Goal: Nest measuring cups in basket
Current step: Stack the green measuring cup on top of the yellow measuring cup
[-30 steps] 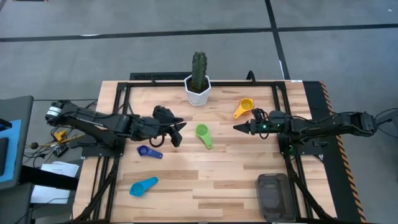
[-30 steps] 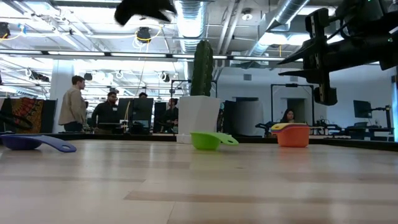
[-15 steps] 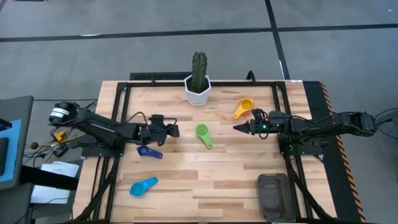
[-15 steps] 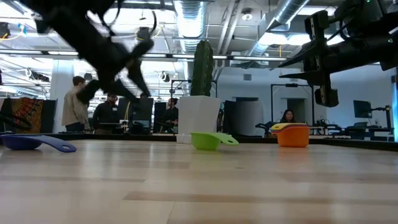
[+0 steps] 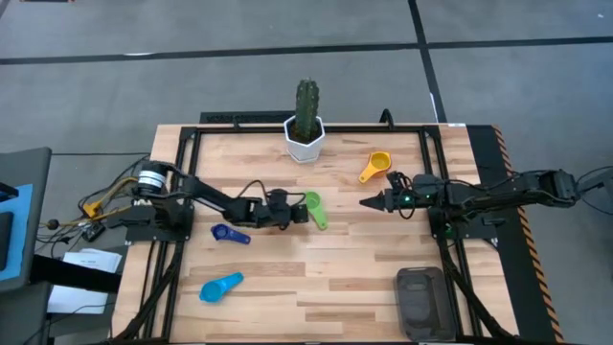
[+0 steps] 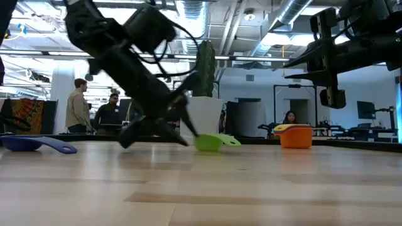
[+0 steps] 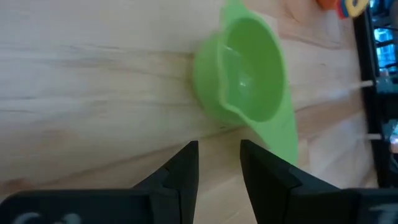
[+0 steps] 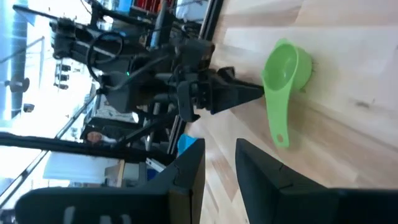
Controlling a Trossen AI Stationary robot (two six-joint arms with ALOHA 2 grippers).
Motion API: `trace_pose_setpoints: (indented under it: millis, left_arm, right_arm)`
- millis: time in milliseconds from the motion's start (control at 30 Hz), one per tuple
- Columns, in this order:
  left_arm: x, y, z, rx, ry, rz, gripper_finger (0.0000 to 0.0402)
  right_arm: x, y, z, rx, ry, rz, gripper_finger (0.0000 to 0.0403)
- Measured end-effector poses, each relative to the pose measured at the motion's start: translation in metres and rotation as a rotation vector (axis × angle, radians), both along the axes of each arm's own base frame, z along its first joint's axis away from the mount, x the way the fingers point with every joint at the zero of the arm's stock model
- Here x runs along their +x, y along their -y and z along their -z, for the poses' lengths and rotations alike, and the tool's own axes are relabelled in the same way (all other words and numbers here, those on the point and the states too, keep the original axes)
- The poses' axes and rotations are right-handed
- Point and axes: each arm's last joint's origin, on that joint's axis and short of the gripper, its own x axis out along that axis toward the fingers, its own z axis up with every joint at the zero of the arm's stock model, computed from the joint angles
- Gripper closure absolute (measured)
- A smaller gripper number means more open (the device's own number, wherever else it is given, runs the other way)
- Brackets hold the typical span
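The green measuring cup (image 5: 311, 207) (image 7: 245, 74) sits upright on the wooden table, handle toward the near edge. My left gripper (image 5: 298, 213) (image 7: 219, 165) is low over the table just left of it, open by a narrow gap, with the cup ahead of its fingertips and untouched. Over the table's right part my right gripper (image 5: 368, 200) (image 8: 221, 162) hangs, also open by a narrow gap, holding nothing and pointing left at the green cup (image 8: 287, 65). An orange cup (image 5: 375, 166), a dark blue cup (image 5: 230, 234) and a light blue cup (image 5: 221, 286) lie apart on the table. The dark grey basket (image 5: 420, 302) stands at the near right.
A white hexagonal pot with a cactus (image 5: 305, 125) stands at the far middle. Black frame rails (image 5: 182, 192) run along the table's left and right sides. Bare wood (image 5: 326, 278) lies between the cups and the basket. People stand in the room beyond (image 6: 78, 103).
My left gripper has come down from well above the table to just over it, moved toward the table's right edge up to the green cup, and rolled about its own axis. The cups have not moved.
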Motion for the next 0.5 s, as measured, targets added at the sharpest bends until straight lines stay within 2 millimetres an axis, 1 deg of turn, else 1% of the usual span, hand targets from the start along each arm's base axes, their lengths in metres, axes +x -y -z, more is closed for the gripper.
trace_pose_setpoints:
  millis: [267, 367, 500]
  left_arm:
    - [0.031, 0.002, 0.001, 0.023, 0.009, 0.018, 0.0295]
    - [0.038, 0.002, 0.001, 0.023, -0.005, 0.013, 0.0295]
    - [0.039, 0.002, -0.001, 0.018, 0.009, 0.002, 0.0295]
  right_arm:
    - [0.000, -0.010, 0.001, 0.002, -0.008, -0.059, 0.0290]
    - [0.000, -0.013, 0.001, 0.003, -0.008, -0.074, 0.0290]
    - [0.000, -0.015, 0.001, 0.010, -0.010, -0.087, 0.0290]
